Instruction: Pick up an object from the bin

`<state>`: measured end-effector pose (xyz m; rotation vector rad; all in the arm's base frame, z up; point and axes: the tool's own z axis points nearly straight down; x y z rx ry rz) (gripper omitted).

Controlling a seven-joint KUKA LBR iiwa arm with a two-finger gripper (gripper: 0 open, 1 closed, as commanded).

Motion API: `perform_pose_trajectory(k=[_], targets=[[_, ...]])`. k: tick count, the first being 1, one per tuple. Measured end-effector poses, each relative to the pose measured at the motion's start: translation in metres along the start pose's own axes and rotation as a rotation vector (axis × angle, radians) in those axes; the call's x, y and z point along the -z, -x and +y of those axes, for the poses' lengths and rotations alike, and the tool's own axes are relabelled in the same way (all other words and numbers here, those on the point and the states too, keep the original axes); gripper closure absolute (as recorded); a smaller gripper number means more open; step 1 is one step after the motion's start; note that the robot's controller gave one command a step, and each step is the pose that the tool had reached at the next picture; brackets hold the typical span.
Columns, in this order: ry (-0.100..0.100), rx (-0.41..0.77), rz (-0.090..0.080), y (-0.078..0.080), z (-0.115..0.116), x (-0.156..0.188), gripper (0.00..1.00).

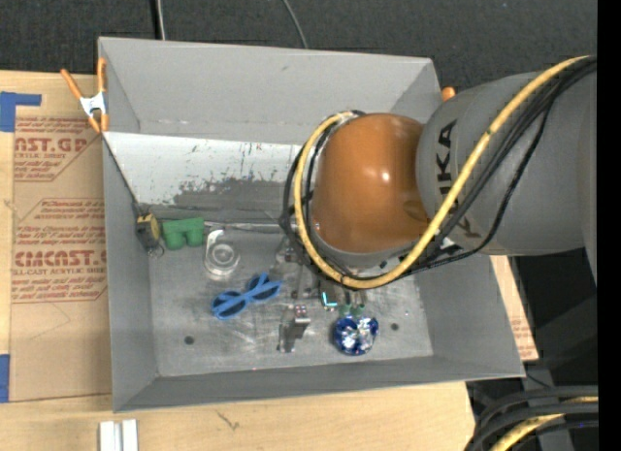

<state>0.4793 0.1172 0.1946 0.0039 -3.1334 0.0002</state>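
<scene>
My gripper (293, 323) reaches down to the bin floor near the front, under the arm's orange dome. Just to its left lies a blue plastic piece with crossed loops (245, 296), close to the gripper but apart from it. A shiny blue and silver ball (353, 335) rests just to the gripper's right, near the front wall. Further left and back stands a small clear round cup (221, 255).
A green block (181, 233) lies at the left wall, with a small dark piece (147, 232) beside it. The arm and its dome cover the right and middle of the bin.
</scene>
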Motion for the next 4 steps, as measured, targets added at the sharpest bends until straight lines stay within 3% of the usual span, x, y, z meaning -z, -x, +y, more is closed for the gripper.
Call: perform_pose_trajectory(k=[1,2,3,4], targets=[[0.005,-0.167,-0.016,0.056,-0.016,-0.122,0.00],[0.006,-0.164,-0.008,0.054,-0.014,-0.119,1.00],[0.003,-0.055,-0.011,0.015,0.023,-0.059,1.00],[0.002,0.026,-0.018,0.019,0.017,0.028,1.00]])
